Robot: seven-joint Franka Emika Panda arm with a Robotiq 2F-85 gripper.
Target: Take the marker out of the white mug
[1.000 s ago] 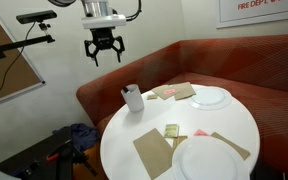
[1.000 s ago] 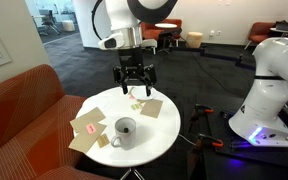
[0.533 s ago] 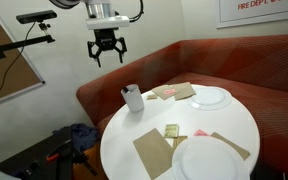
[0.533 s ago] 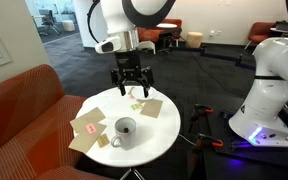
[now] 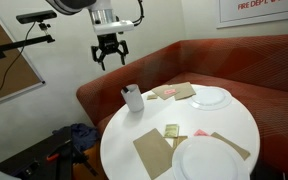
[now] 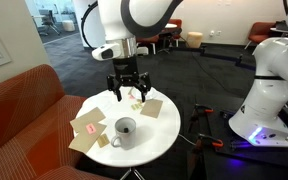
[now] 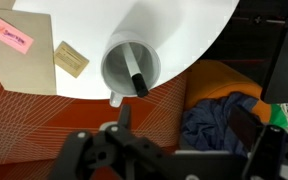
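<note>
The white mug (image 5: 133, 98) stands near the edge of the round white table (image 5: 184, 120); it also shows in an exterior view (image 6: 124, 130). In the wrist view the mug (image 7: 117, 62) is seen from above with the dark marker (image 7: 137, 81) leaning inside it. My gripper (image 5: 110, 57) hangs open and empty in the air, above the mug and off to one side, and shows in both exterior views (image 6: 127, 93). Its dark fingers frame the bottom of the wrist view (image 7: 189, 138).
Two white plates (image 5: 211, 97) (image 5: 209, 158) and brown napkins (image 5: 152, 152) lie on the table, with a pink sweetener packet (image 6: 90, 127). A red sofa (image 5: 224, 62) curves round the table. Blue cloth (image 7: 219, 110) lies below the table's edge. A white robot base (image 6: 267, 95) stands nearby.
My gripper has moved a little sideways toward the mug and slightly lower, still open. The mug and marker have not moved.
</note>
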